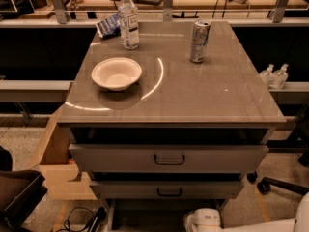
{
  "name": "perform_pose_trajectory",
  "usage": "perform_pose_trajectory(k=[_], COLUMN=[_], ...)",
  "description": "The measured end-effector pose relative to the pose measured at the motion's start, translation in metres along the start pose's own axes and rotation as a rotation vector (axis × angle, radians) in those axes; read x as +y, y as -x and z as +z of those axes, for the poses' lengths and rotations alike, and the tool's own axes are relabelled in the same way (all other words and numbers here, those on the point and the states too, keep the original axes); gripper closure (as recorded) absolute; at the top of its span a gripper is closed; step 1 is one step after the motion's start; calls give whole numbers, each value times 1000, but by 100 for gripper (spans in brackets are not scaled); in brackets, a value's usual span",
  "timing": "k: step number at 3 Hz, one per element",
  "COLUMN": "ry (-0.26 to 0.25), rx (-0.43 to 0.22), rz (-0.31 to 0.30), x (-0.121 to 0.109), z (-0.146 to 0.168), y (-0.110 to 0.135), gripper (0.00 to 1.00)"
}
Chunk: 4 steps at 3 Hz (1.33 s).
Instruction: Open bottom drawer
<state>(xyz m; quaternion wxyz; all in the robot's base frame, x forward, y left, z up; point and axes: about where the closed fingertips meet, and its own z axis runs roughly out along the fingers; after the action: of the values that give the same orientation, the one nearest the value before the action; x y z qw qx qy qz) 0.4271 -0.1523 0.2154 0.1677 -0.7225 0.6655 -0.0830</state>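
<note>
The grey cabinet (169, 93) shows two drawer fronts with dark loop handles: a big upper one (169, 158) and a mid-sized one (166, 190) under it. Below them the bottom drawer (145, 217) shows only as a dim grey space with a pale left side wall (110, 215). Its front and handle are cut off by the frame's lower edge. My gripper (203, 221) appears as a white rounded part at the bottom edge, over the right part of that space and below the mid-sized front.
On the cabinet top stand a white bowl (116, 73), a water bottle (128, 19), a metal can (199, 41) and a blue packet (107, 26). A cardboard box (58, 158) is on the left, a chair base (277, 185) on the right, and cables (84, 219) on the floor.
</note>
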Motion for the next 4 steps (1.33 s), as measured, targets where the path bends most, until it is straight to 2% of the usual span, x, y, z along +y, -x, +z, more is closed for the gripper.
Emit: perform_pose_trajectory(k=[1,2,3,4], ry=[4,104,229,322], rx=[3,62,130,179], rz=[-10,-9,-5,43], x=[-11,-7,12,45], z=[22,49,54,40], y=[-9,-23,-31,-36], gripper=[100,100,100,100])
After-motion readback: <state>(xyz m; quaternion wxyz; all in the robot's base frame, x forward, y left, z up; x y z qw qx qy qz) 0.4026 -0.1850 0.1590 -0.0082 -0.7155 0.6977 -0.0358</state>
